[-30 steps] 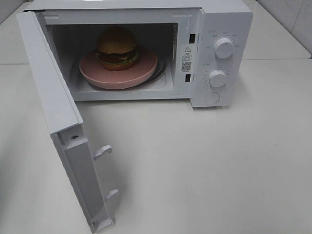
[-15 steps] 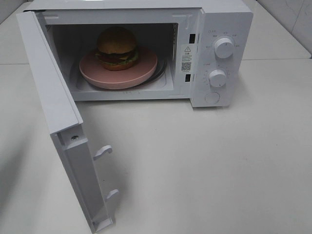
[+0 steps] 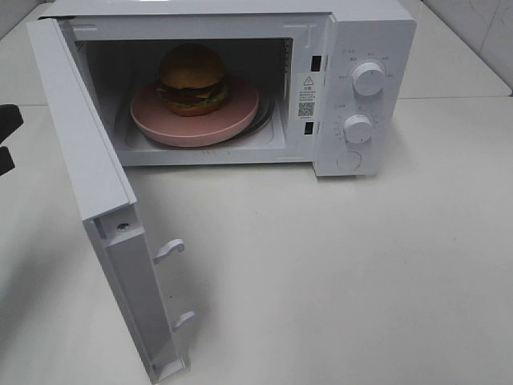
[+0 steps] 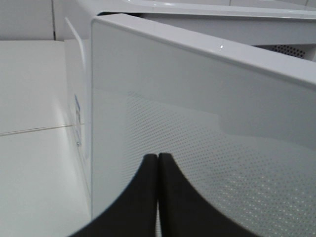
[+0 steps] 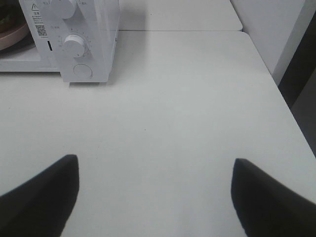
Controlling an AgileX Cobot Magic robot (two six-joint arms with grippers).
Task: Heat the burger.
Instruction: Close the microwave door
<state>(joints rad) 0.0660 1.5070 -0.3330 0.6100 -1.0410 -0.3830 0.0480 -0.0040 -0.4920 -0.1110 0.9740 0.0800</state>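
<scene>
Inside, the burger (image 3: 191, 76) sat on its plate (image 3: 236, 120), microwave door (image 3: 80, 152) open.
Left gripper (image 4: 158, 158) pressed together; right gripper (image 5: 155, 160) spread.

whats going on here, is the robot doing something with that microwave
The burger sits on a pink plate inside the microwave, and the door stands wide open. The left gripper is shut and empty, close to the door's outer face, probably to push it closed; whether it touches I cannot tell. The right gripper is open over the table, holding nothing.
</scene>
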